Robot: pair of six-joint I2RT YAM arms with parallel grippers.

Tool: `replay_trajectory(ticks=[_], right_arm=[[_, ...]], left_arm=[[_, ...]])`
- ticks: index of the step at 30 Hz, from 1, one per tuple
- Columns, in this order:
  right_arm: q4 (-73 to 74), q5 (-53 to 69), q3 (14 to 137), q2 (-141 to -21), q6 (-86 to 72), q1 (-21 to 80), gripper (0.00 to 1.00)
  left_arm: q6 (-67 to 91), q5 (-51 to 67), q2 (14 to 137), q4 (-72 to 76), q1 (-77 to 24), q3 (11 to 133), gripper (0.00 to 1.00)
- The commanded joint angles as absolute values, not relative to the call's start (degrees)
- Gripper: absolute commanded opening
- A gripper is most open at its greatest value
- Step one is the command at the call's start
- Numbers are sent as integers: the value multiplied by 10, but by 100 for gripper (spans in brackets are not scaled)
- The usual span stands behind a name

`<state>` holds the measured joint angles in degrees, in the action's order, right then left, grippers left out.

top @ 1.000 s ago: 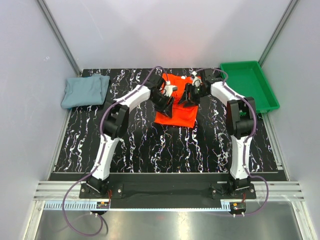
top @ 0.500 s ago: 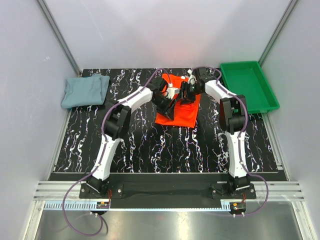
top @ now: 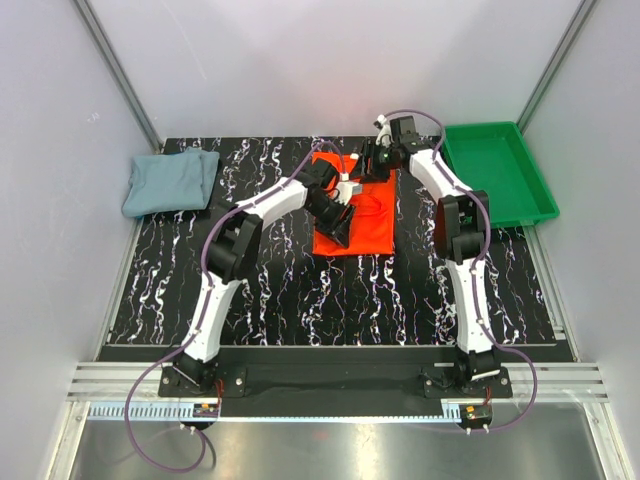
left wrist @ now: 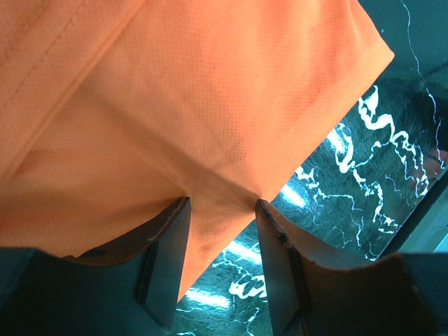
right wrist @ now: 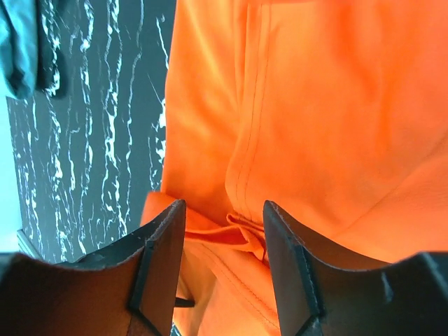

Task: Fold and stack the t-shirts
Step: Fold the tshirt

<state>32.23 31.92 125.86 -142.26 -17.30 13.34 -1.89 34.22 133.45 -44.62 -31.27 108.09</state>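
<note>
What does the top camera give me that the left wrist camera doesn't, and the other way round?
Top only: the grey-blue shirt bunched at far left, the green tray at far right, and the right gripper at the orange shirt's far end. Left wrist only: cloth lying under the left gripper's parted fingers. Both: the orange shirt.

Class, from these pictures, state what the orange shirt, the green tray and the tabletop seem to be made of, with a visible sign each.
The orange shirt: soft knit cloth, matt; tiny mesh holes, stitched seams. The green tray: probably rigid plastic; even colour, moulded rim. The tabletop: glossy black, white veining; marble or imitation, cannot tell.
</note>
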Motion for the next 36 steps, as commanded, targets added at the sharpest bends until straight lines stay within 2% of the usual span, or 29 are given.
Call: replay_trajectory(ticks=[1, 11, 16, 29, 36], right_arm=[[307, 310, 1267, -1377, -172, 127, 56], [325, 364, 1089, -1245, -185, 127, 55], [325, 371, 1037, -1209, -191, 129, 55], [337, 374, 940, -1208, -185, 144, 56], [327, 357, 937, -1230, -178, 149, 56]], left_arm=[[-32, 333, 1303, -458, -321, 1071, 48], [-35, 325, 1289, -456, -322, 1078, 48], [-35, 324, 1290, -457, -322, 1085, 48], [-29, 331, 1283, -454, -321, 1092, 49], [-30, 329, 1281, -455, -322, 1090, 49]])
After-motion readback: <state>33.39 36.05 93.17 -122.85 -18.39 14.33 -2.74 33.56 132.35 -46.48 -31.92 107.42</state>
